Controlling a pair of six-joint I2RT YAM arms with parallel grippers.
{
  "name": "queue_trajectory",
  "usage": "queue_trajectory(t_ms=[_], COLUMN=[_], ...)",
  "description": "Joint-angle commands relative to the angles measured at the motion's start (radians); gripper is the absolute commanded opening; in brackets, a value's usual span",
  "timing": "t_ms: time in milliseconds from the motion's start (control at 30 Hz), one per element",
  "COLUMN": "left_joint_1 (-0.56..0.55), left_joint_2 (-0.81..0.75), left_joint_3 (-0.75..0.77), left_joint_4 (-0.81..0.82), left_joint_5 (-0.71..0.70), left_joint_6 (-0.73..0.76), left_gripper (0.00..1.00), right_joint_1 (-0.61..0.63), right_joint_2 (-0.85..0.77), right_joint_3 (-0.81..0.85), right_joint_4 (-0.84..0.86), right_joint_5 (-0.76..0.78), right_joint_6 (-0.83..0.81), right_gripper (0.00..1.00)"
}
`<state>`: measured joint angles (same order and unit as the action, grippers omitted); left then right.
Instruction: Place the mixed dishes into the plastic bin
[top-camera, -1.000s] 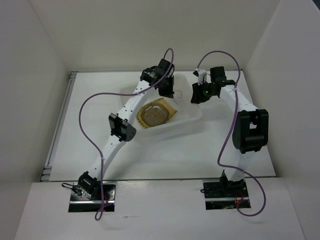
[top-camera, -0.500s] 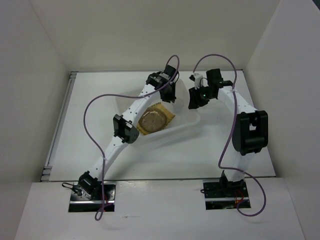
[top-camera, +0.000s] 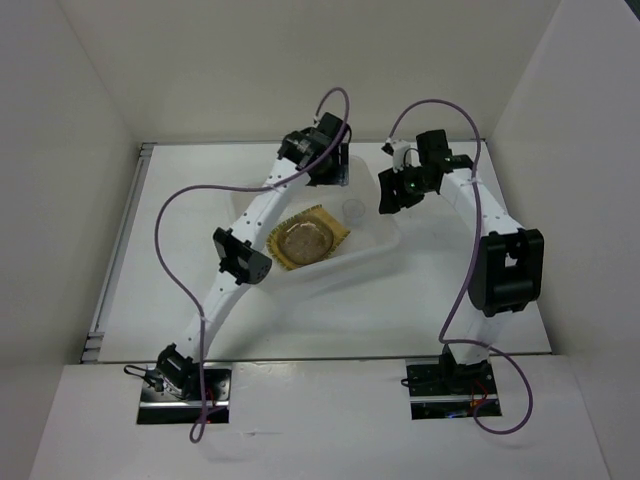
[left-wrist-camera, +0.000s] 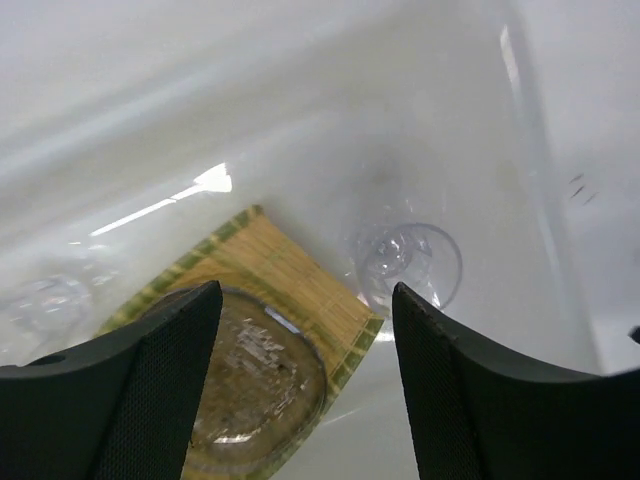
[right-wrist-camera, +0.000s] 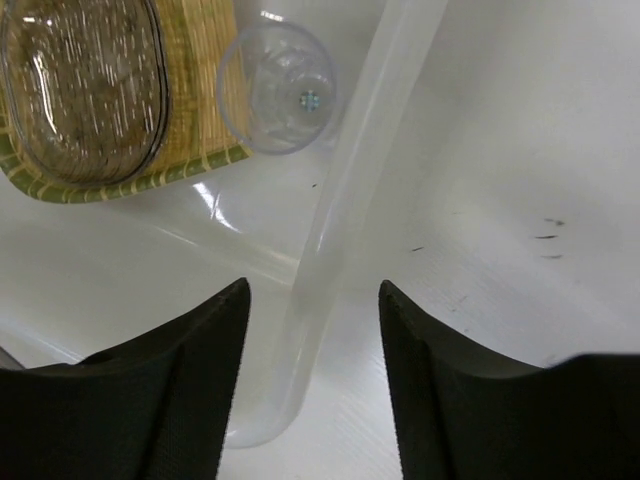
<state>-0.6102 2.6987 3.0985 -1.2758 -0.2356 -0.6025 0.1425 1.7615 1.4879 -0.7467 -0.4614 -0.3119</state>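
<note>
Left claw (left-wrist-camera: 305, 300) and right claw (right-wrist-camera: 312, 290), jaws apart.

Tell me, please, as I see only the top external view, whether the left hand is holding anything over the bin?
Observer: No. The left wrist view shows the left hand open and empty, above the clear cup sitting in the bin.
Operator: Thank you; and the right hand?
Observer: The right wrist view shows the right hand open and empty, with the bin's rim passing below, between its jaws.
</note>
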Motion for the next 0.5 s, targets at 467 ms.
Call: queue_trajectory(t_ms=[467], left_joint_1=[0.333], left_joint_2=[-1.006], left_joint_3=[-1.150], left_joint_4=[0.123], left_joint_5=[-0.101], left_joint_6=[-0.206], left_gripper=[0.73], right_joint_1=[0.011], right_joint_2=[-0.146], right_joint_3=[0.183], right_joint_4=[-0.115], right_joint_5=[0.061], right_joint_6=[-0.023], right_gripper=[0.77])
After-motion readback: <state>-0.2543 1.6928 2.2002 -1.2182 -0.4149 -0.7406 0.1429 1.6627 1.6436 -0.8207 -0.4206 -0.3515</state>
